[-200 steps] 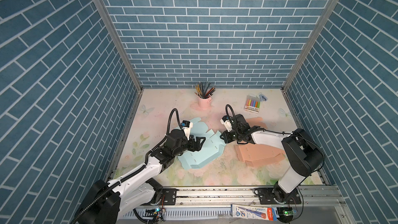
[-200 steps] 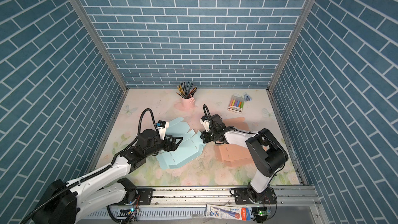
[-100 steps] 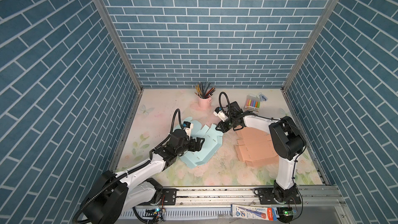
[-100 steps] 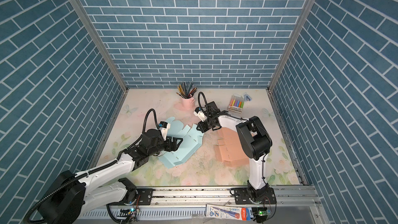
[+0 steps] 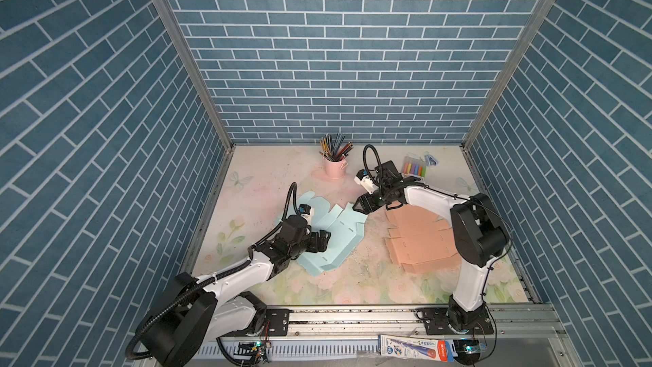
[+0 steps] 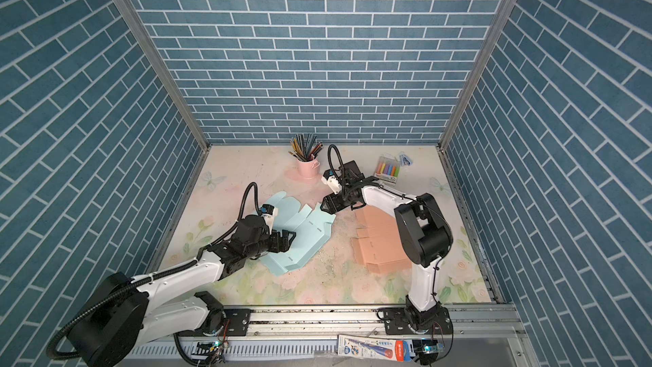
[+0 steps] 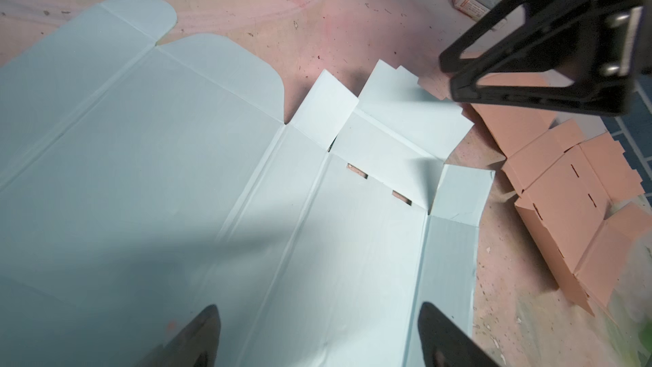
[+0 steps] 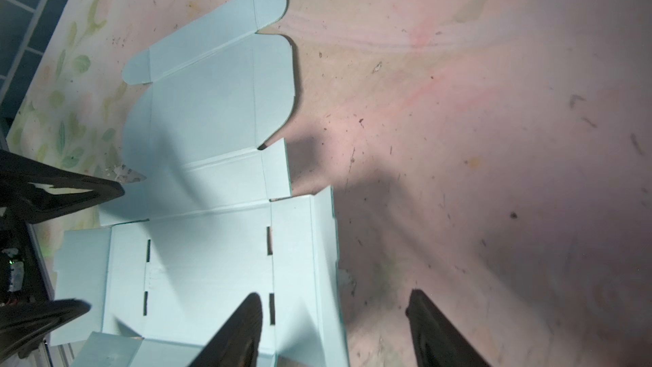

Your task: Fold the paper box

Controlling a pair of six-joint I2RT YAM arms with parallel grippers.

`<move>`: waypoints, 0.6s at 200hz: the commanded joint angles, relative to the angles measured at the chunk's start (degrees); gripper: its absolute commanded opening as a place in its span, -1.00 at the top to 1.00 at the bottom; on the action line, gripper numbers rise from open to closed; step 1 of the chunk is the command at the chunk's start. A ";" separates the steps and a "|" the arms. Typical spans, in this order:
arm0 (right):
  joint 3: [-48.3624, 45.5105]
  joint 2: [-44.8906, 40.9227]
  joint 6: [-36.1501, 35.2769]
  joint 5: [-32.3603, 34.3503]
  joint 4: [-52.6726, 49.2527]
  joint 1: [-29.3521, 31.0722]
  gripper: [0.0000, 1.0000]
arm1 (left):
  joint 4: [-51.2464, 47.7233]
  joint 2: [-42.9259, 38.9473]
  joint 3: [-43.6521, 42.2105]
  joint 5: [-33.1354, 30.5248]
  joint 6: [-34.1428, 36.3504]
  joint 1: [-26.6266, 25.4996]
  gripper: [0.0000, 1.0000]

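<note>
The paper box is a light blue die-cut blank (image 5: 331, 231) (image 6: 300, 238) lying mostly flat, left of centre in both top views. My left gripper (image 5: 323, 241) (image 6: 287, 241) hovers open over its near-left panels. In the left wrist view its fingers stand wide apart above the blue sheet (image 7: 211, 171), with nothing between them (image 7: 317, 315). My right gripper (image 5: 358, 206) (image 6: 323, 206) sits at the blank's far right corner. It is open (image 8: 335, 312): one finger is over the blue panel (image 8: 211, 259), the other over bare table, astride a raised side flap (image 8: 323, 241).
A salmon-coloured flat box blank (image 5: 420, 238) (image 6: 381, 238) (image 7: 564, 199) lies right of the blue one, under the right arm. A pink cup of pencils (image 5: 334, 165) (image 6: 307, 167) and a marker pack (image 5: 415, 169) (image 6: 388, 171) stand at the back. Brick walls enclose three sides.
My right gripper, shut a second ago at the blue blank's right flap, has shifted slightly back and left and opened. The left gripper has stayed open over the blank.
</note>
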 commanded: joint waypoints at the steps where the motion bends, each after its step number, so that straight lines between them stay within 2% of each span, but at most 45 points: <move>1: -5.04 -10.18 5.92 3.02 2.54 1.25 -0.40 | -1.20 -1.57 -1.09 -0.62 0.08 -0.39 -0.74; 54: -22.78 -23.29 22.12 1.31 11.56 6.33 -0.49 | 2.70 -1.70 -2.38 1.63 -0.26 -0.41 -0.63; 85: -27.58 -24.76 28.24 0.42 16.08 9.75 -0.46 | 6.85 -1.03 -3.26 1.43 -0.79 -0.47 -0.64; 120: -32.78 -23.75 33.90 -0.65 22.26 10.53 -0.43 | 9.94 -1.83 -4.78 0.88 -1.41 -0.42 -0.64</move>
